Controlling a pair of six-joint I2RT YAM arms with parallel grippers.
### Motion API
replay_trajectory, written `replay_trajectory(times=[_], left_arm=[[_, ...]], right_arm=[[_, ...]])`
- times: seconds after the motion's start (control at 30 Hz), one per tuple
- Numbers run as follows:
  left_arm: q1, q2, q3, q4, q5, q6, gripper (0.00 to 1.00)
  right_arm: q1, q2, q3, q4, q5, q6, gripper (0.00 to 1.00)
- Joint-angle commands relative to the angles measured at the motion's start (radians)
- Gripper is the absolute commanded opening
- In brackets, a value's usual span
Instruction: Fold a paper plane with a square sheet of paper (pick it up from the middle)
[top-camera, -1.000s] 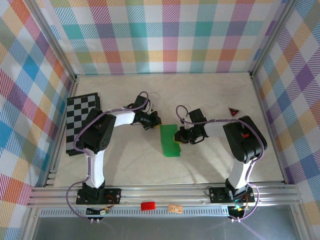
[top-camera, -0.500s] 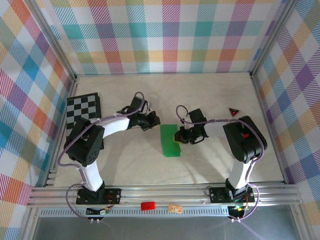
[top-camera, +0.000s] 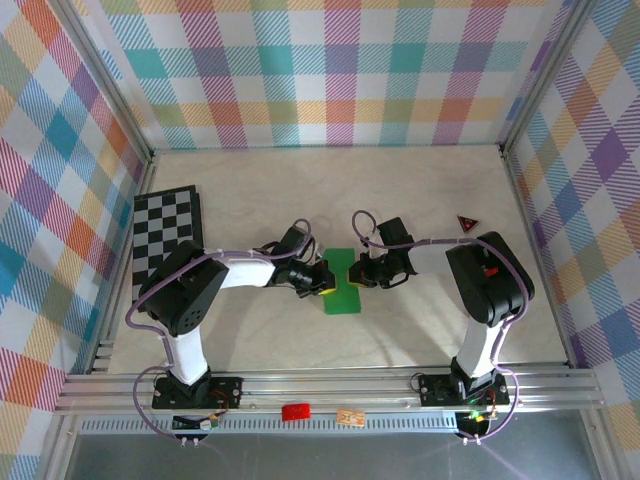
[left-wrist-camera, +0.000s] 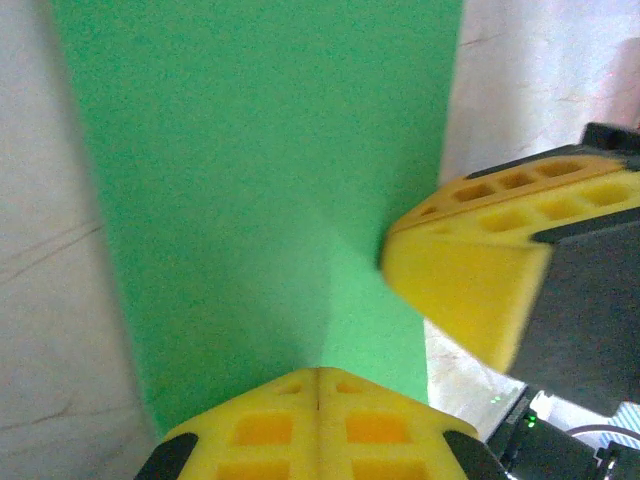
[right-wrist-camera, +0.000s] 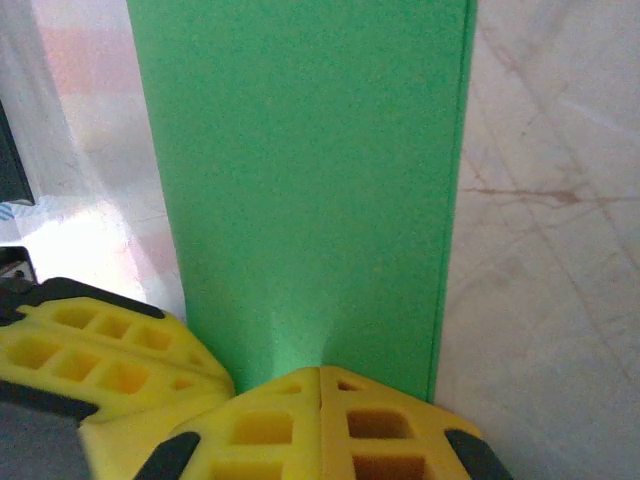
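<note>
Moving toward the front from the paper's back left corner, the left tool (top-camera: 322, 283) now sits on the left edge of the paper (top-camera: 340, 298), opposite the right tool (top-camera: 357, 272). Both have their fingers together, pressing the folded green strip flat on the counter (top-camera: 420, 190). My worry is that a dragging tip could slide or crumple the thin sheet and skew the crease.

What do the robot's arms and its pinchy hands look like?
Both arms, the left arm and right arm, have white tubes, chunky black joints and looping purple cables. The left gripper and right gripper have yellow fingers full of little square holes.
</note>
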Motion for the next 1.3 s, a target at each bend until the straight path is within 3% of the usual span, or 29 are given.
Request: replay_trajectory(times=[0.0,0.3,0.47,0.57,0.97,1.27], left_arm=[[0.004,0.015,-0.027,-0.009,-0.020,0.031,0.00],[0.004,-0.045,-0.119,-0.137,-0.114,0.155,0.00],[0.004,-0.153,-0.125,-0.028,-0.021,0.092,0.00],[0.007,-0.183,-0.083,-0.039,-0.041,0.083,0.00],[0.032,-0.003,0.001,0.073,-0.050,0.032,0.00],[0.040,-0.028,-0.069,-0.144,-0.061,0.205,0.00]], right_arm=[[-0.009,0.057,-0.066,-0.145,0.164,0.005,0.00],[-0.009,0.052,-0.081,-0.137,0.168,0.005,0.00],[-0.009,0.051,-0.080,-0.140,0.168,0.008,0.00],[-0.010,0.045,-0.081,-0.136,0.168,0.012,0.00],[-0.010,0.040,-0.083,-0.138,0.171,0.012,0.00],[-0.010,0.039,-0.084,-0.140,0.176,0.015,0.00]])
